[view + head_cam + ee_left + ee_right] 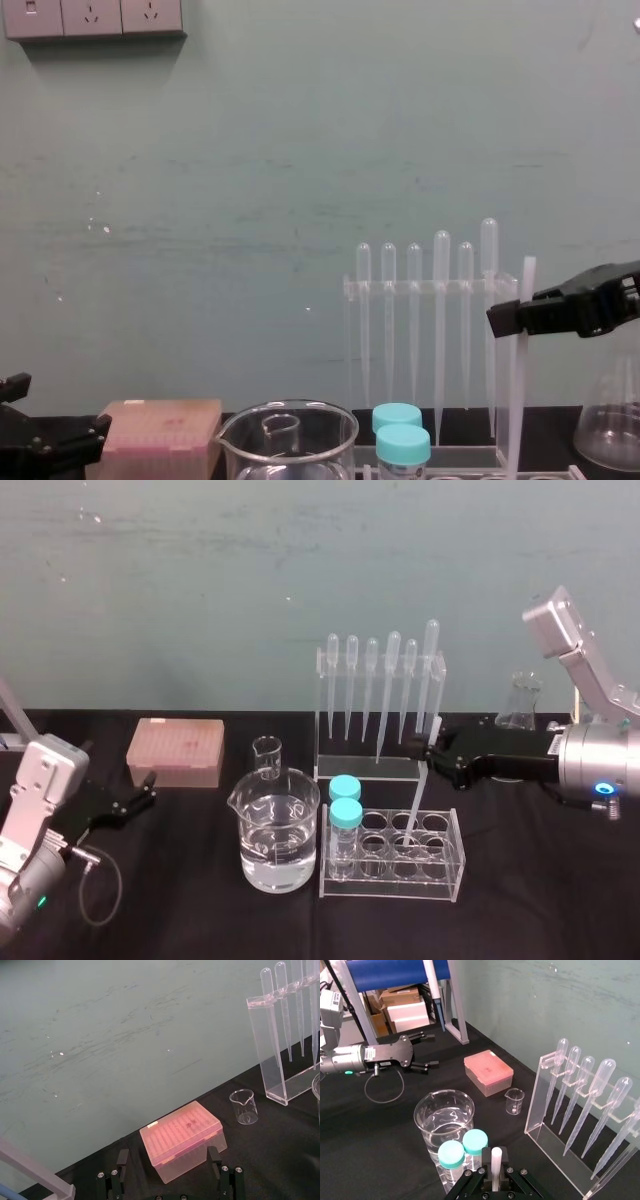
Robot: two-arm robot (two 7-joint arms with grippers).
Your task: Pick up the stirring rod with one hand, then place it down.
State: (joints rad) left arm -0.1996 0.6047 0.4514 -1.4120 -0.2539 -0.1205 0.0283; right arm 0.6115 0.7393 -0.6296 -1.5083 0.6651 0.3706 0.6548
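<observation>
The stirring rod (pixel 417 805) is a thin translucent-white stick standing nearly upright. Its lower end reaches down into the clear test tube rack (pixel 440 888); contact there is not discernible. My right gripper (pixel 432 752) is shut on the rod's upper part, coming in from the right. From the chest the rod (pixel 517 400) runs down from the black right gripper (pixel 508 318). In the right wrist view the rod's top (pixel 496 1156) pokes up between the closed right gripper's (pixel 496 1176) jaws. My left gripper (pixel 140 798) rests open at the left, low over the table.
A water-filled beaker (pixel 278 830), a small beaker (pixel 267 757), a pink tip box (pixel 176 750) and two teal-capped tubes (pixel 346 815) stand left of the rod. The pipette rack (pixel 380 710) is just behind it. A flask (pixel 520 705) sits at the back right.
</observation>
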